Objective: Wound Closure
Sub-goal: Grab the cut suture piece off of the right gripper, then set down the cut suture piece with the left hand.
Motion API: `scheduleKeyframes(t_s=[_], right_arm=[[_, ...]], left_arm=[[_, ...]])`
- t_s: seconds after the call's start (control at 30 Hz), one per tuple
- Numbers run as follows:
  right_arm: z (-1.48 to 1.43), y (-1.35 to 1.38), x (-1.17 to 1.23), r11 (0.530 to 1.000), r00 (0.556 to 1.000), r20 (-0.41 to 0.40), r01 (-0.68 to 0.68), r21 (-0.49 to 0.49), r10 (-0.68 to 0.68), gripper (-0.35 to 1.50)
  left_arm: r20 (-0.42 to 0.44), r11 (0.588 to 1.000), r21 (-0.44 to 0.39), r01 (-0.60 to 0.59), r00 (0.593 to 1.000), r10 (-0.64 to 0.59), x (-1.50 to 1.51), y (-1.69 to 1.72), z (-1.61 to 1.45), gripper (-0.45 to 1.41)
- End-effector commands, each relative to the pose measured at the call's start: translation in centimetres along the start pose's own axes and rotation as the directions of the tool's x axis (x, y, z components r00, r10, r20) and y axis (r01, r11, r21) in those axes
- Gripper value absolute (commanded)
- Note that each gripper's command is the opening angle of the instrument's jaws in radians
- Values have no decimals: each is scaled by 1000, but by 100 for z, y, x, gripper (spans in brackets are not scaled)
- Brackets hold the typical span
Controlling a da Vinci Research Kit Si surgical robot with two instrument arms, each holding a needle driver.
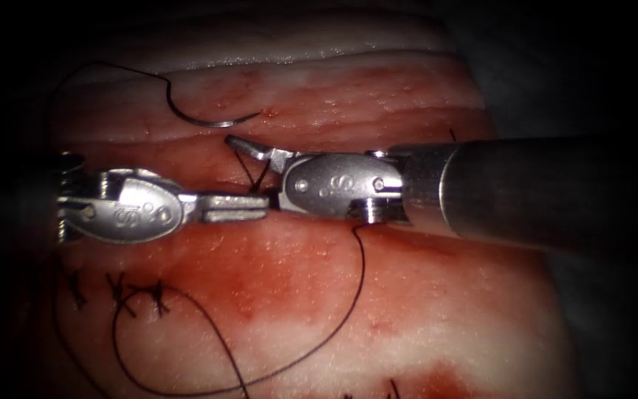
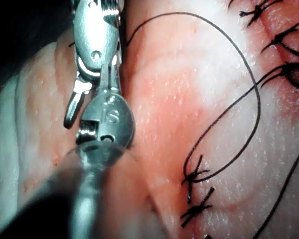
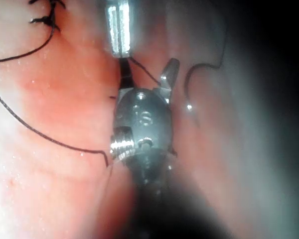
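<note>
On the bench-top tissue (image 1: pixel 422 295), at the far left of the endoscope view, a row of finished stitches (image 1: pixel 116 292) crosses the closed stretch of the cut. A long slack loop of thread (image 1: pixel 348 310) curls away from them over the pale, red-stained surface. In the left wrist view, the same knotted stitches (image 2: pixel 194 174) lie beside that loop.

Just above the stitches, the left tool (image 1: pixel 241 207) reaches in from the left and lies level along the cut. Its jaws are pressed flat together. Two dark strands of thread converge at their tip, but the jaws hold no thread; the strands are the tails of a tied stitch just beyond them. In the right wrist view, the tip of this tool (image 3: pixel 118 30) is a bright ribbed bar with thread visible just beyond its end.

Farther up the tissue, above both tools, the curved needle (image 1: pixel 208 118) lies loose on the surface, not in the tissue, and neither tool holds it. The thread from its tail arcs up and away to the left.

Coming in from the right, the right tool (image 1: pixel 256 171) meets the left tool's tip nose to nose. Its jaws are spread apart and grasp nothing. One jaw is angled up toward the needle, and the strands of thread pass through the gap between the two jaws.
</note>
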Motion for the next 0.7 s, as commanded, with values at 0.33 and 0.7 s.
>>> scheduleKeyframes(t_s=[0.33, 0.7], right_arm=[[-50, 64, -25, 994, 998, 45, -30, -103, 35, 147], [-90, 95, -23, 987, 998, 44, -45, -155, 53, 147]], left_arm=[[55, 997, 81, 1, 998, -5, -26, -48, -22, -45], [371, 992, 69, 107, 920, -125, -149, -34, -34, -45]])
